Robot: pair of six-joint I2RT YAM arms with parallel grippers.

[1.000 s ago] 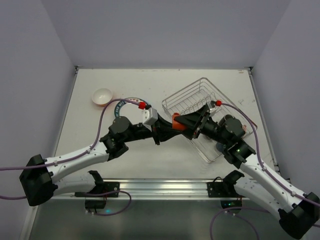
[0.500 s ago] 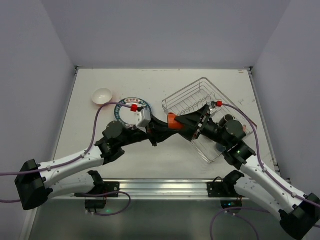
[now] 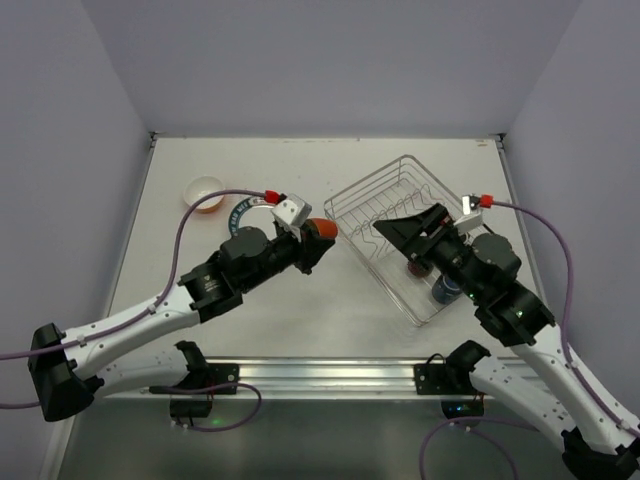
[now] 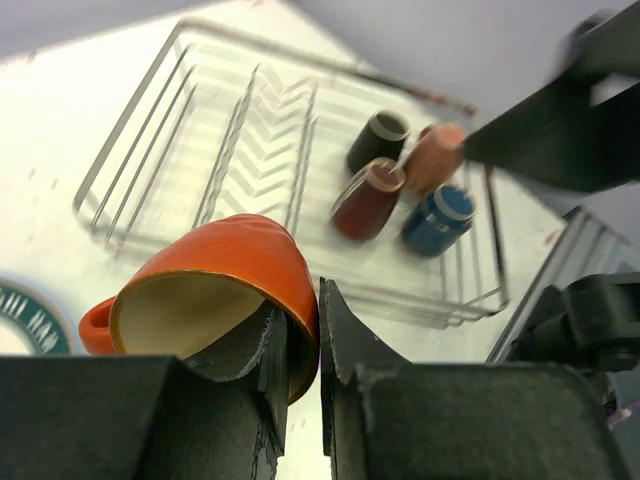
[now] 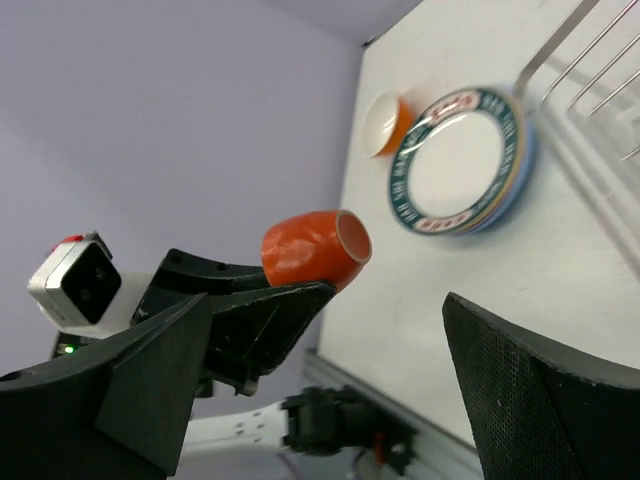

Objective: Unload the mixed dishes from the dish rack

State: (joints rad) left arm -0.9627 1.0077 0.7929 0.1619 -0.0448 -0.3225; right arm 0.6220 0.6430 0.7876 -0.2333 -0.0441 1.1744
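While the left gripper (image 4: 298,322) pinches the orange mug (image 4: 225,262), the other mugs (image 4: 368,200) in the rack (image 3: 368,198) sit closest to the wide-open right gripper (image 3: 392,235).

The orange mug (image 4: 215,290) is showing a glossy glaze outside and a duller cream inside. The rack (image 4: 290,170) is gleaming as thin, smooth silver wire. The left fingers (image 4: 350,345) are looking like matt black plastic with rough, grainy edges. The plate (image 5: 465,165) is shining like glazed ceramic. The table (image 3: 300,170) is looking matt white. The rail (image 3: 320,372) is reflecting light like brushed metal.
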